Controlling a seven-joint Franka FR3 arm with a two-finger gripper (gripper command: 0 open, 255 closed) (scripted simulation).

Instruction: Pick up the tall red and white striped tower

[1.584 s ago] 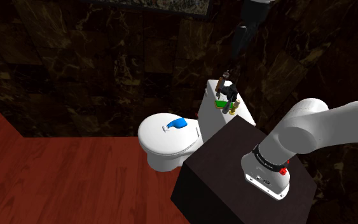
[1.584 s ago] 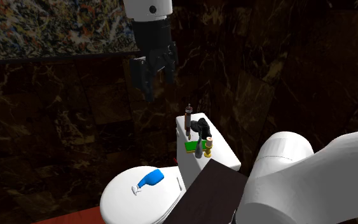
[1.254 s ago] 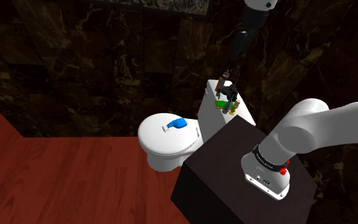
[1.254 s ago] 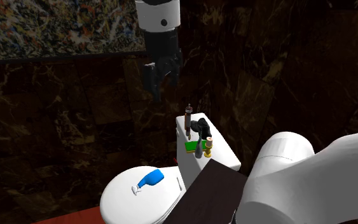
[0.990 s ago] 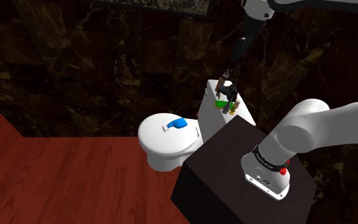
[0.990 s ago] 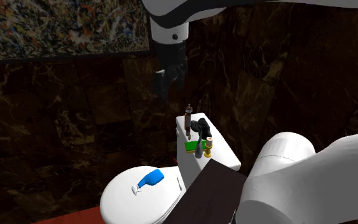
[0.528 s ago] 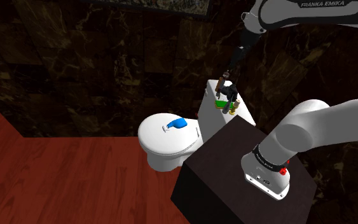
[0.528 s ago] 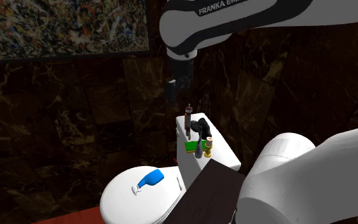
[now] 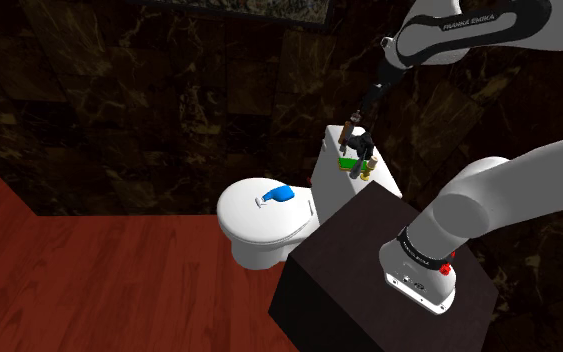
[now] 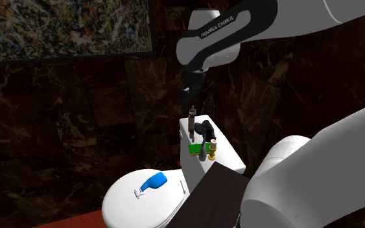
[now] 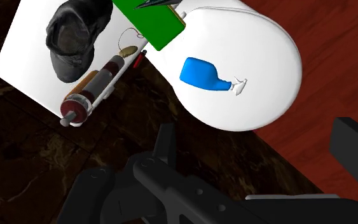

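On the white toilet tank lid (image 11: 25,57), one tall tower banded dark red and white (image 10: 191,122) is seen upright at the rear edge, by the dark marble wall (image 9: 169,100). One black shoe-like lump (image 11: 75,32) is noted just beside the tower. One flat green block (image 11: 153,24) lies at the front edge. One blue spray bottle (image 11: 203,73) is laid on the white toilet seat lid (image 11: 260,38). The all-black gripper (image 10: 190,97) is held above the tower, apart from it, with its fingers spread.
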